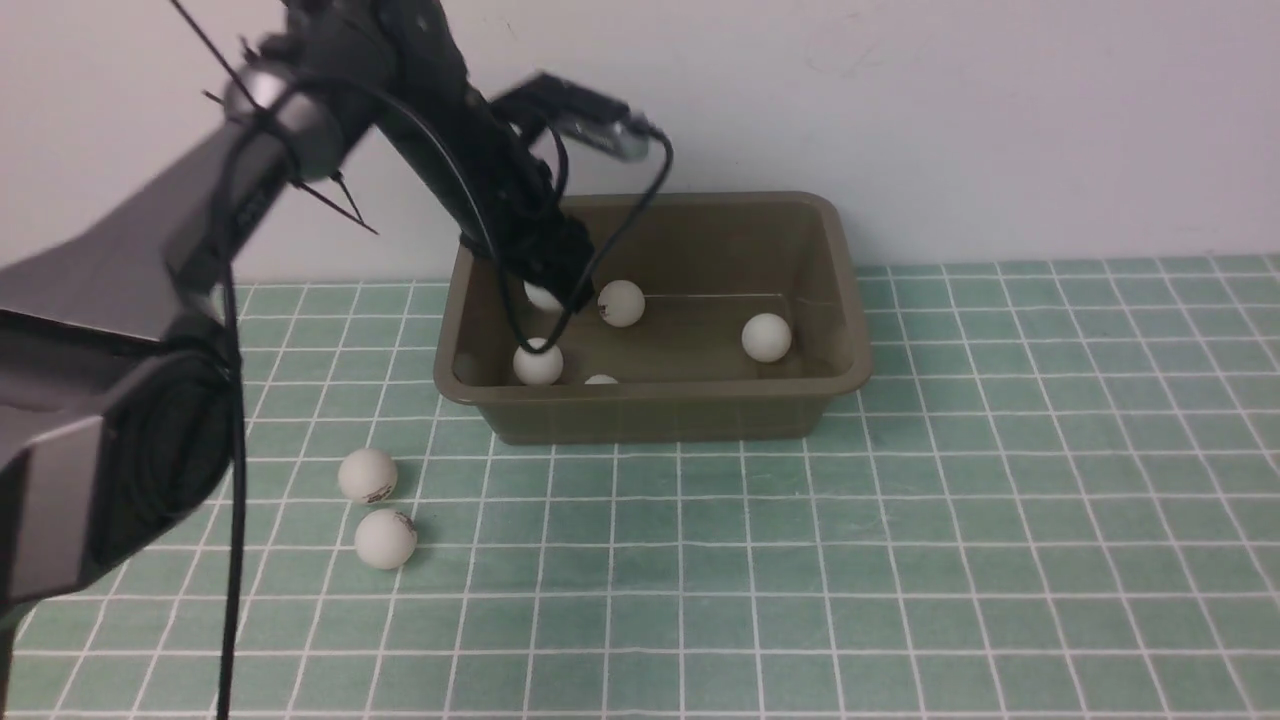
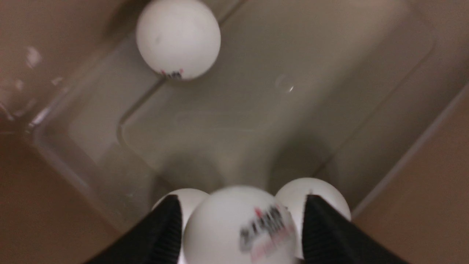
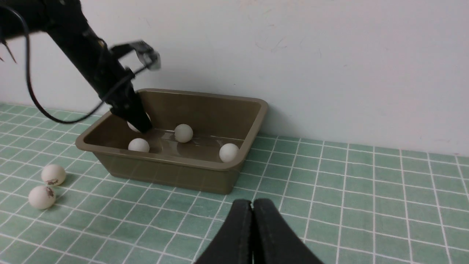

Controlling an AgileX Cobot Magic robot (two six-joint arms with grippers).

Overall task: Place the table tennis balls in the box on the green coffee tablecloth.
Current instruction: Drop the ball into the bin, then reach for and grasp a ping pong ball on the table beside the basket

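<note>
Green coffee tablecloth (image 1: 900, 520) holds two table tennis balls (image 1: 368, 475) at 8 o'clock of the box (image 1: 660, 410). Light, slick, free-rolling: I pinch across the middle. Left gripper (image 2: 240, 201) straddles one of them inside the box, and I cannot tell if it grips; right gripper (image 3: 253, 202) is closed and empty.

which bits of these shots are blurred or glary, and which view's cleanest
Left wrist view: the ball between the fingers of the left gripper is soft, its print smeared, with small glints on the box. Front view: the left arm's wrist camera is smeared. Right wrist view: cleanest; tablecloth and two loose balls sharp, shadows soft, only that camera blurred.
</note>
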